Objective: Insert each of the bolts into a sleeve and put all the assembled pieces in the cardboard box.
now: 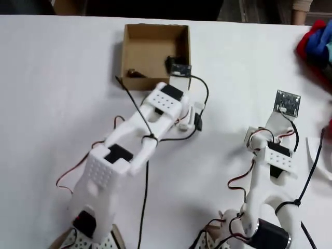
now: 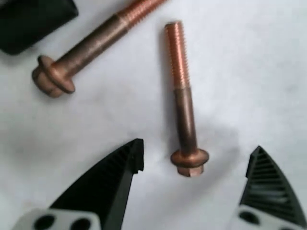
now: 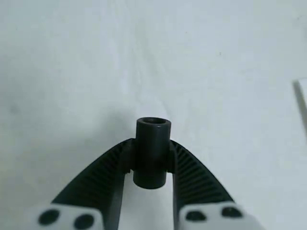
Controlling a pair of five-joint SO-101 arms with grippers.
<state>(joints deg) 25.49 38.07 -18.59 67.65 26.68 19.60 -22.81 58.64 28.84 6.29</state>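
Two copper bolts lie on the white table: one bolt has its head between my left gripper's open fingers, the other bolt lies aslant beyond it. A black sleeve rests beside that second bolt. My left gripper hovers low over the table, just off the near right corner of the cardboard box, and holds nothing. A small dark piece lies inside the box. My right gripper is shut on an upright black sleeve, above bare table at the right.
The left arm stretches diagonally from the near edge toward the box. The right arm stands at the right. A pile of coloured cloth sits at the far right, and a white curved object lies at the right edge.
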